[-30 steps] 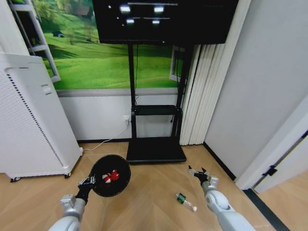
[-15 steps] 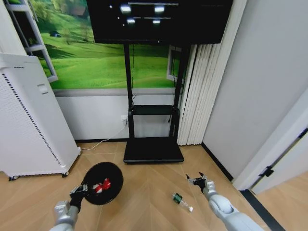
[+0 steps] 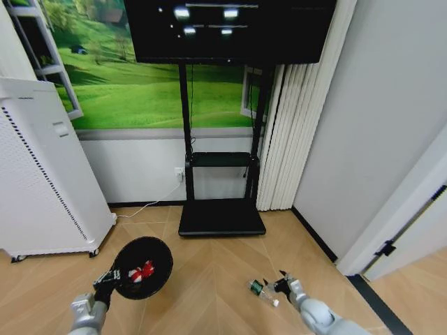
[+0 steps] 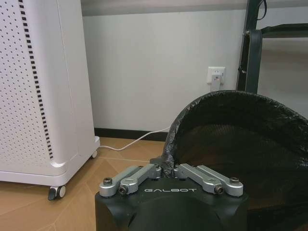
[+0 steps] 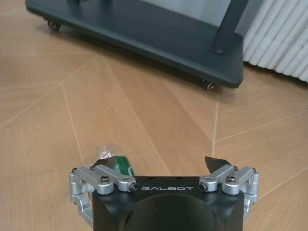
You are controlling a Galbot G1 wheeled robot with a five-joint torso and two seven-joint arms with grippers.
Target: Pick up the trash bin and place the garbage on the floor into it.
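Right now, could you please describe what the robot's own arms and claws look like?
Both arms are light grey with rounded segments. The left claw and the right claw each have a black body marked GALBOT in pale letters, silver metal linkages fastened with dark screws, and black fingertips.

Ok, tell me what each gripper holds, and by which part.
Left gripper pinches the trash bin by its rim. Right gripper is open, holding nothing, beside the bottle.

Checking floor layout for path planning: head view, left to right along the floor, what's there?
White perforated appliance → left gripper shut on the trash bin's rim → trash bin with red-and-white wads inside → plastic bottle on the floor → open right gripper beside it.
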